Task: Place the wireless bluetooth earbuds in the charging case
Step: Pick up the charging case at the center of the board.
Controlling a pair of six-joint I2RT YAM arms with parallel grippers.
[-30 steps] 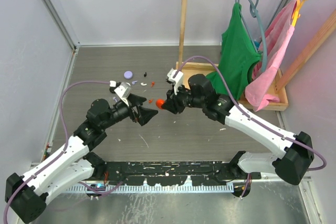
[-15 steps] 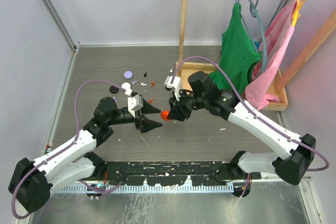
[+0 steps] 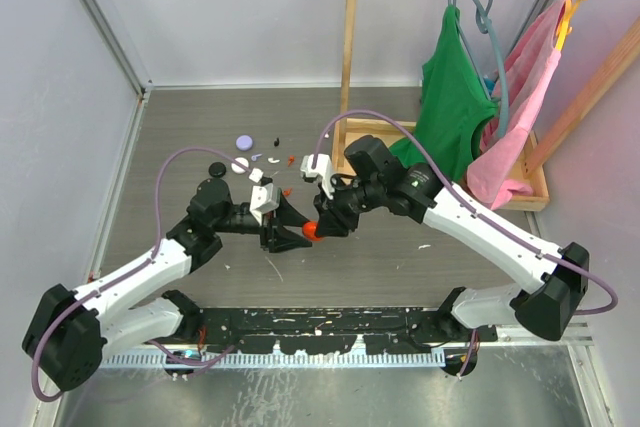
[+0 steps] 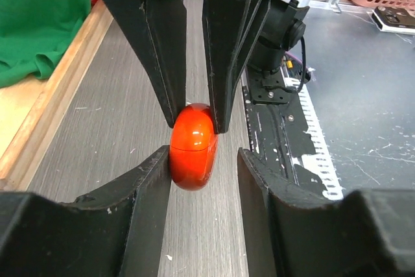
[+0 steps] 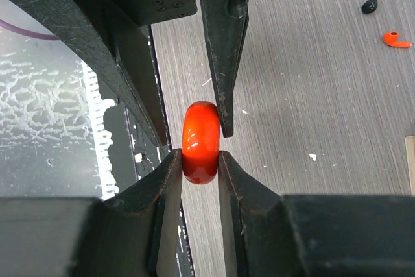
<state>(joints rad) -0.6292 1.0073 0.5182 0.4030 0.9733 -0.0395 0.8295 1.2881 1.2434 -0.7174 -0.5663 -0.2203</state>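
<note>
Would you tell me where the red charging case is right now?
In the top view the red charging case is mid-table, pinched in the right gripper, with the left gripper open around it from the opposite side.

No legible text, labels, brands or numbers in any view. The charging case (image 5: 200,142), clamped at the tips of the right gripper (image 5: 200,157), is a plain glossy red shell (nothing printed on the faces that show).
</note>
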